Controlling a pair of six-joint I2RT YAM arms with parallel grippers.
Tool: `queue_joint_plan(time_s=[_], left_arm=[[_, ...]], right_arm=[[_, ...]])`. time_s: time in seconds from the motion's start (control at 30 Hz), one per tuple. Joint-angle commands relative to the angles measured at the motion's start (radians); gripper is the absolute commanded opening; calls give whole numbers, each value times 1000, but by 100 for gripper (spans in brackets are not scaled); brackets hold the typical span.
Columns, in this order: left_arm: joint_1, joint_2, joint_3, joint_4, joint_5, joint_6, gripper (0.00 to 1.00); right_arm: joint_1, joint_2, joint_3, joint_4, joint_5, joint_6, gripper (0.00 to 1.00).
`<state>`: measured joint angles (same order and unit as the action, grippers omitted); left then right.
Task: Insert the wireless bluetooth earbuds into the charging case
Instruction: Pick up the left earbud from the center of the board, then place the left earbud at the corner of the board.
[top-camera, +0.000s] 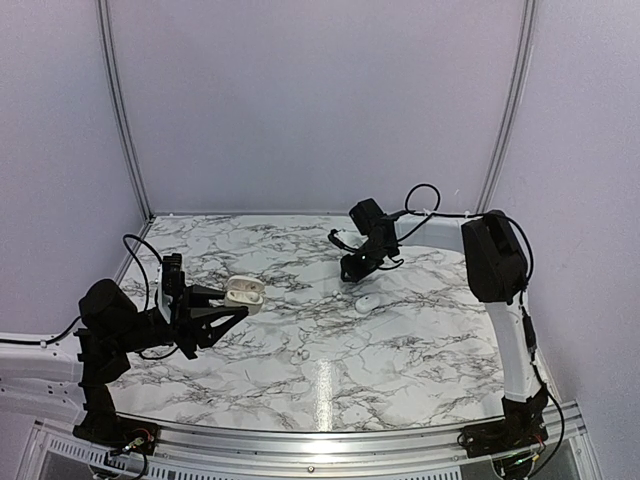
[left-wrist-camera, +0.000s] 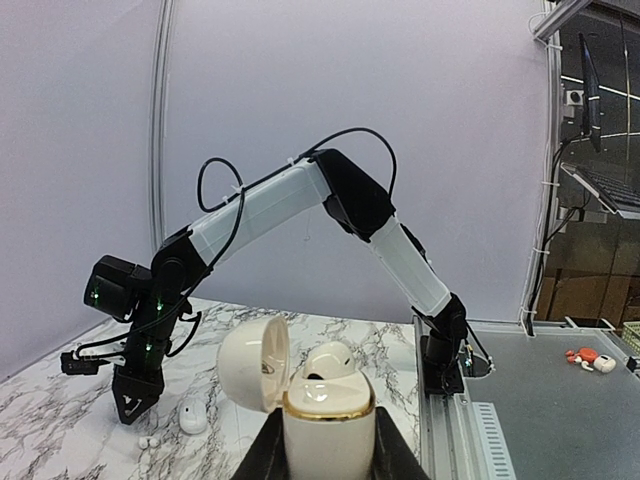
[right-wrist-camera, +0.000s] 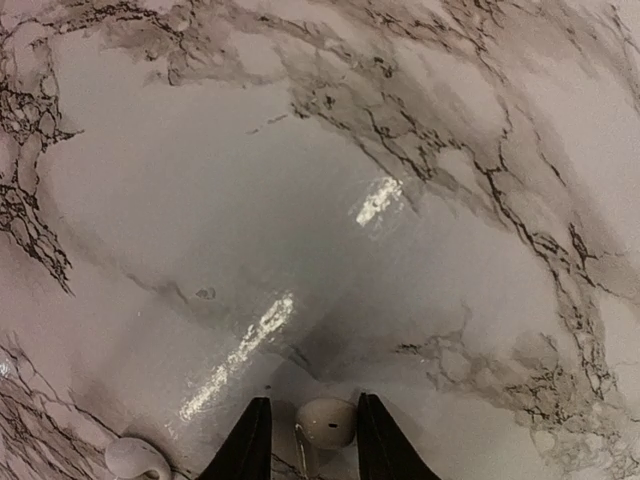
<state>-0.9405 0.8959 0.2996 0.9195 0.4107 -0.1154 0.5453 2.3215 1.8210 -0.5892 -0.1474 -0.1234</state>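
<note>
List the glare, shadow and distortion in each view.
Top external: a glare streak on the table, and the frame rails bow from lens distortion. Right wrist: two bright glare streaks on the table, a soft shadow ahead of the gripper, and the earbud is slightly soft. Left wrist: the case is sharp and evenly lit.

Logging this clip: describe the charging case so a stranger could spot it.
On the marble table, look to the left gripper. The charging case is the glossy white pebble clamped in it, lid hinged open. Unlike the loose earbud near the right gripper, it has a gold rim and an earbud seated inside.
</note>
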Motion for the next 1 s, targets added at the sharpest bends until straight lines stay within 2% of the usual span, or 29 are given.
queue_joint_plan(time_s=[0.0, 0.27, 0.73, 0.97], left_arm=[[5, -11, 1, 49, 0, 14, 0], [6, -19, -2, 49, 0, 11, 0], [6, -36, -5, 49, 2, 1, 0], [6, -51, -4, 49, 8, -17, 0]], right_arm=[[-4, 6, 3, -34, 8, -4, 26], [10, -28, -10, -44, -3, -8, 19], [66, -185, -28, -52, -24, -7, 16], [191, -356, -203, -47, -44, 6, 16]])
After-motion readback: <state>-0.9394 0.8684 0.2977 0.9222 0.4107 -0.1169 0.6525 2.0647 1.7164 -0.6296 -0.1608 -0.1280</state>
